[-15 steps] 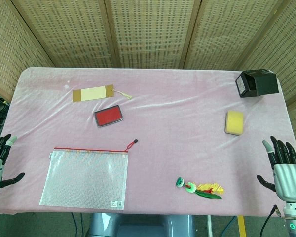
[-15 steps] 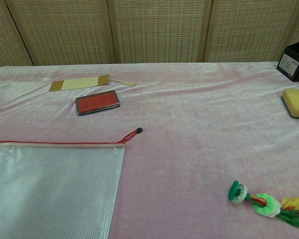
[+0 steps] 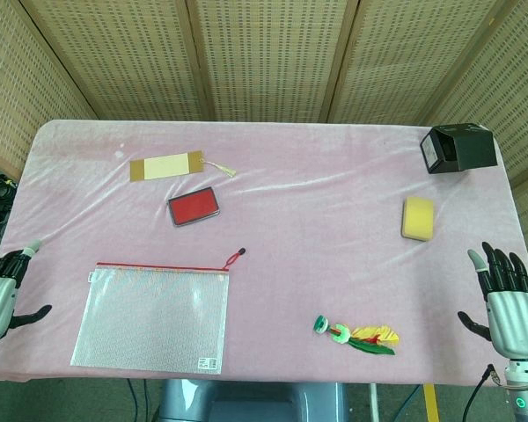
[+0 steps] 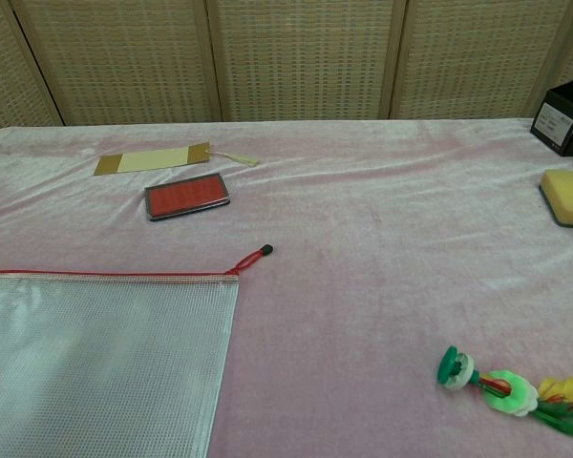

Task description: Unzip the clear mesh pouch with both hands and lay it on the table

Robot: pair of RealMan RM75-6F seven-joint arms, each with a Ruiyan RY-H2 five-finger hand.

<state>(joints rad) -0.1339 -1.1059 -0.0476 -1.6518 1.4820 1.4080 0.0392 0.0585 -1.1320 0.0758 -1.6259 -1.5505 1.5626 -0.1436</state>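
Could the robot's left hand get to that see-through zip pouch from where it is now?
Probably yes. The left hand is open at the table edge right beside the mesh pouch, and nothing lies between them on the pink cloth.

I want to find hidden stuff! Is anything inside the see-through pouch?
The pouch looks flat and empty through its mesh; only the pink cloth shows beneath. A small white label sits at one corner. The red zipper is closed, so the inside can't be fully checked.

Mesh pouch (image 4: 100,363) cut off by chest view's lower-left edges.
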